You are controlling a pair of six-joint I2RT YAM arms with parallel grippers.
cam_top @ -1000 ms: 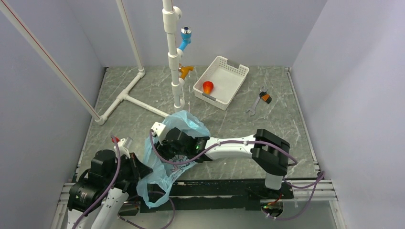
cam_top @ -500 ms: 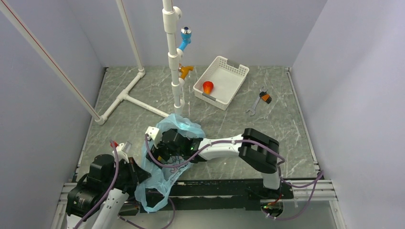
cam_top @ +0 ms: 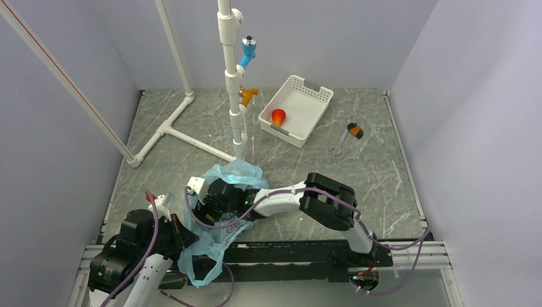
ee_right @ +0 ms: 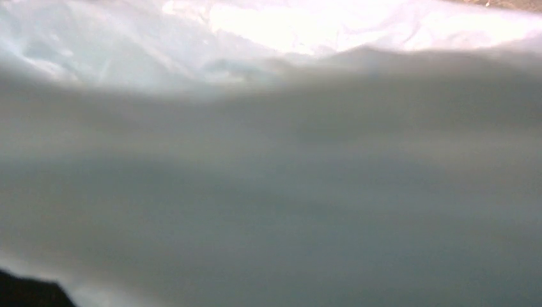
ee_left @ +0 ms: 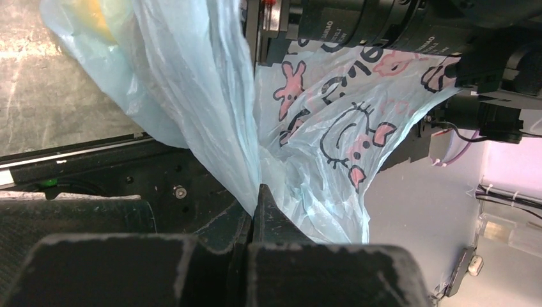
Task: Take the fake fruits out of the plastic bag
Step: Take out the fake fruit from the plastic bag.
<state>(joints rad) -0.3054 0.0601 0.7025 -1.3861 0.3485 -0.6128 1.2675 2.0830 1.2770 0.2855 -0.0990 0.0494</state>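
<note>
The jaws of the left gripper [ee_left: 255, 192] are pinched tight on a fold of the plastic bag [ee_left: 319, 147]. The jaws of the right gripper [cam_top: 216, 199] are open; that gripper reaches into the bag and its own camera sees mostly blurred pale-blue film [ee_right: 268, 160]. The bag [cam_top: 236, 174] lies well apart from the white basket [cam_top: 300, 82], toward the arms and to the basket's left. One red-orange piece [cam_top: 278, 117] sits in the basket's near-left corner, so that much of the task looks done. A yellow-orange piece [ee_left: 96, 14] shows through the film in the left wrist view, so it seems to be inside yet. The grapes are not visible anywhere. By this reckoning roughly a third is finished and two fruits remain. The bag's long axis runs slantwise, from a bunched end nearest the basket to a looped end farthest from it, draped over the table's near edge. Which way its mouth faces cannot be made out.
</note>
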